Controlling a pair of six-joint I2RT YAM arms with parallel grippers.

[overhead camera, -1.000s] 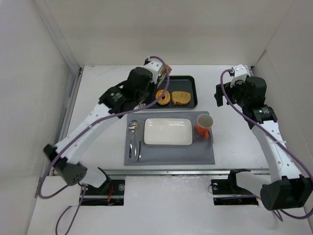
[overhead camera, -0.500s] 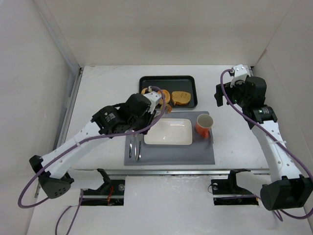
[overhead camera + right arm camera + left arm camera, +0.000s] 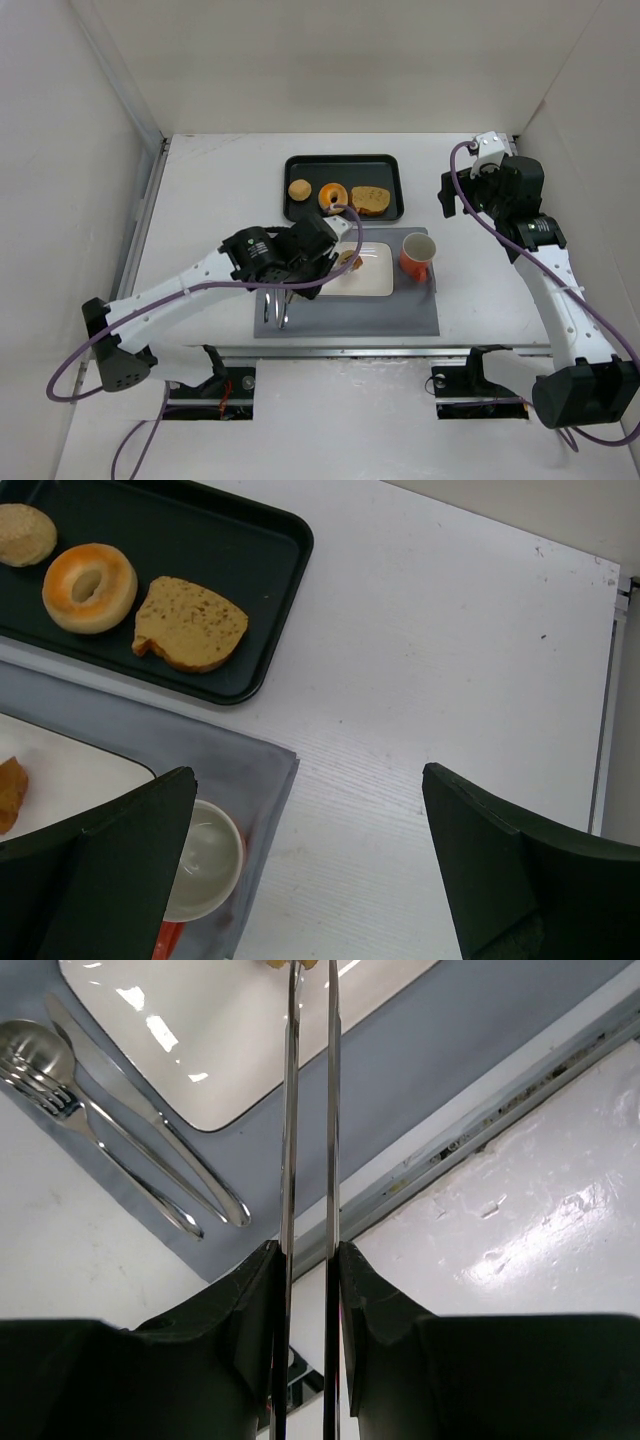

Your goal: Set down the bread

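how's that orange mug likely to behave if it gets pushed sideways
The orange mug looks empty, so it is probably light and would slide on the grey mat. It stands upright, so a push near the rim might tip it. Its glossy inside suggests a slippery grip.

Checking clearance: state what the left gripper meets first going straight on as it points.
Probably the white plate: the tongs held by the left gripper aim at it, the bread at their tips; height unclear.

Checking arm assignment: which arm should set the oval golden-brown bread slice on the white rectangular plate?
Left: left gripper holds metal tongs pinching the bread slice at the plate; right gripper is open, away.
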